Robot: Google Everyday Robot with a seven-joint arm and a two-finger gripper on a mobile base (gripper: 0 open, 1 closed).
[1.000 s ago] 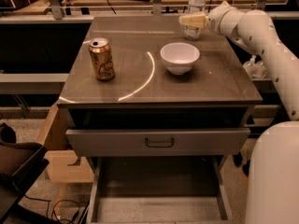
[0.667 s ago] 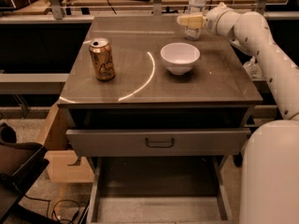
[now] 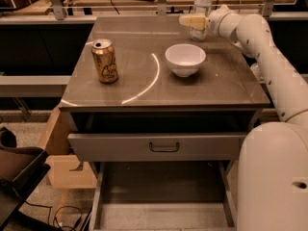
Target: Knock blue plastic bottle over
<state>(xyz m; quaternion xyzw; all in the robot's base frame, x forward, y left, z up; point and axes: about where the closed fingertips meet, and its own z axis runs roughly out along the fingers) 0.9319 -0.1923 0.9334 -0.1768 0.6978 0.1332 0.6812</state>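
- One white arm [image 3: 269, 57] fills the right side of my view, rising from the robot's rounded body [image 3: 274, 177] and reaching across to the far right corner of the surface [image 3: 134, 37].
- That surface is a grey-brown cabinet top with a bright curved reflection running across its middle. Behind it are metal rails and a light wooden bench.
- Two drawers sit below. The upper drawer [image 3: 163, 146] has a dark handle and is pulled out a little. The lower drawer [image 3: 163, 196] stands wide open with its grey floor showing.
- A cardboard box [image 3: 65, 170] stands on the floor to the left of the cabinet.
- The white bowl [image 3: 185, 59] stands upright right of centre, and I see its white inside and outside.
- The gold can [image 3: 105, 61] stands upright near the left edge, well apart from the bowl.
- The blue plastic bottle [image 3: 202, 5] stands upright at the far right of the surface, behind the bowl. It is clear with a white cap, and I cannot make out what is in it.
- The gripper [image 3: 192, 21] points left in front of the bottle's lower half. It is apart, but I cannot tell whether it touches the bottle.
- Against the view a second ago, the gripper has slid slightly left. The bottle, bowl and can are where they were.
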